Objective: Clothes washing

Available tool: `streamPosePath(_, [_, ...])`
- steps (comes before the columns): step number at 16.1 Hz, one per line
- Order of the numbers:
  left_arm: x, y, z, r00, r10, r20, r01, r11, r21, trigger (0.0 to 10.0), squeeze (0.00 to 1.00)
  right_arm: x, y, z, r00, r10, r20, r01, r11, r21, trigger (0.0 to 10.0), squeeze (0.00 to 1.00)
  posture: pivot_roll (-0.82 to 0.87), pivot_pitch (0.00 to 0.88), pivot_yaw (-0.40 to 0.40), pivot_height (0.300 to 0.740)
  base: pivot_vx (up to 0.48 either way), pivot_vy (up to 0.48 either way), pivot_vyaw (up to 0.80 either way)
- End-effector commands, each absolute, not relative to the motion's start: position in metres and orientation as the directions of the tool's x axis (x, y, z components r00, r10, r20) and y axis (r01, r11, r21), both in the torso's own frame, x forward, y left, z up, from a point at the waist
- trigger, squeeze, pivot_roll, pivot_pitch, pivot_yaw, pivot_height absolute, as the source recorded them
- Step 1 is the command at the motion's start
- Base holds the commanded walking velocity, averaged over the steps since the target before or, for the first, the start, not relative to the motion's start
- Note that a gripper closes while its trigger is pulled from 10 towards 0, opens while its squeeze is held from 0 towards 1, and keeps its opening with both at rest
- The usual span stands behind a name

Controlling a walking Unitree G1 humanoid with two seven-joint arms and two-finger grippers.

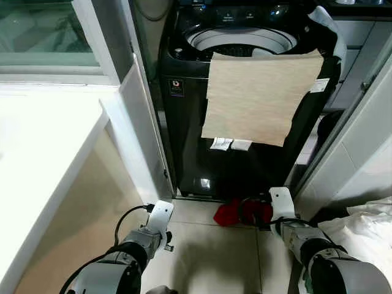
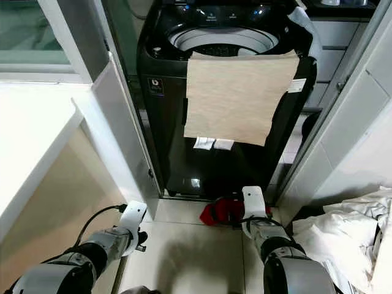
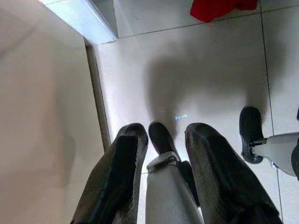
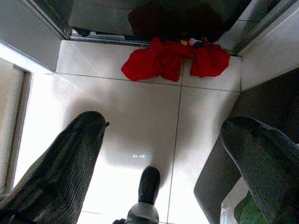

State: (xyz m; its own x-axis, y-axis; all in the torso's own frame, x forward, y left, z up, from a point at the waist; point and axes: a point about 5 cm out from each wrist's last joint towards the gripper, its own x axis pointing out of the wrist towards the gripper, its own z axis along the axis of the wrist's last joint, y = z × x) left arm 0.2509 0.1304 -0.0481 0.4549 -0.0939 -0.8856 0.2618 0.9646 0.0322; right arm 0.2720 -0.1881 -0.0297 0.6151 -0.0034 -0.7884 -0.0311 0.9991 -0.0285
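A black top-loading washing machine point(image 1: 184, 122) stands ahead with its drum opening point(image 1: 242, 40) uncovered. A beige cloth point(image 1: 260, 98) hangs over its front rim. On the tiled floor at the machine's foot lies a crumpled red garment point(image 1: 242, 211), also seen in the right wrist view point(image 4: 173, 60). Both arms hang low in front of me. My right gripper point(image 4: 166, 121) points down at the floor just short of the red garment, fingers wide apart and holding nothing. Further left, my left gripper point(image 3: 166, 130) is open over bare tile.
A heap of white clothes point(image 1: 367, 229) lies at the right. A white counter point(image 1: 43, 147) runs along the left, and a white door frame point(image 1: 138, 122) stands beside the machine. A grey wall panel point(image 1: 361, 135) closes the right side. My feet point(image 3: 161, 137) are on the tiles.
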Motion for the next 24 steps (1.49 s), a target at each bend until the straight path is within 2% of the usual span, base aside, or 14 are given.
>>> streamPosePath(1, [0.253,0.131,-0.047,0.462,-0.087,-0.882,0.273,0.961,0.049,10.0,0.0,0.274,-0.19,-0.028,0.617,-0.003,-0.787,-0.024,0.999,-0.023,10.0,0.0,-0.13,0.0,0.096,0.74,0.0,0.0,-0.79])
streamPosePath(3, [0.253,0.128,-0.046,0.467,-0.088,-0.88,0.263,0.964,0.043,10.0,0.0,0.274,-0.193,-0.027,0.623,-0.007,-0.782,-0.023,0.999,-0.027,10.0,0.0,-0.13,0.0,0.092,0.74,0.0,0.0,-0.68])
streamPosePath(6, [0.256,0.122,-0.044,0.474,-0.097,-0.875,0.254,0.967,0.031,10.0,0.0,0.277,-0.198,-0.024,0.627,-0.012,-0.779,-0.05,0.997,-0.056,10.0,0.0,-0.1,0.0,0.072,0.74,0.0,0.0,0.0])
streamPosePath(10, [0.259,0.115,-0.042,0.5,-0.084,-0.862,0.152,0.988,-0.008,10.0,0.0,0.28,-0.204,-0.019,0.635,-0.006,-0.773,-0.084,0.994,-0.077,10.0,0.0,-0.05,0.0,0.01,0.74,0.0,0.0,0.0])
streamPosePath(17, [0.257,0.12,-0.044,0.504,-0.063,-0.861,0.087,0.996,-0.022,10.0,0.0,0.279,-0.199,-0.022,0.619,0.01,-0.785,-0.126,0.988,-0.086,10.0,0.0,-0.01,0.0,-0.017,0.74,0.0,0.0,0.0])
streamPosePath(20, [0.256,0.12,-0.046,0.546,-0.062,-0.836,0.001,0.997,-0.073,10.0,0.0,0.278,-0.196,-0.024,0.646,0.019,-0.763,-0.073,0.997,-0.037,10.0,0.0,-0.01,0.0,-0.009,0.74,0.0,0.0,0.0])
streamPosePath(24, [0.263,0.118,-0.04,0.671,-0.095,-0.736,0.071,0.995,-0.063,10.0,0.0,0.278,-0.196,-0.022,0.697,0.028,-0.717,-0.107,0.992,-0.065,10.0,0.0,0.02,0.0,-0.03,0.74,0.0,0.0,0.0])
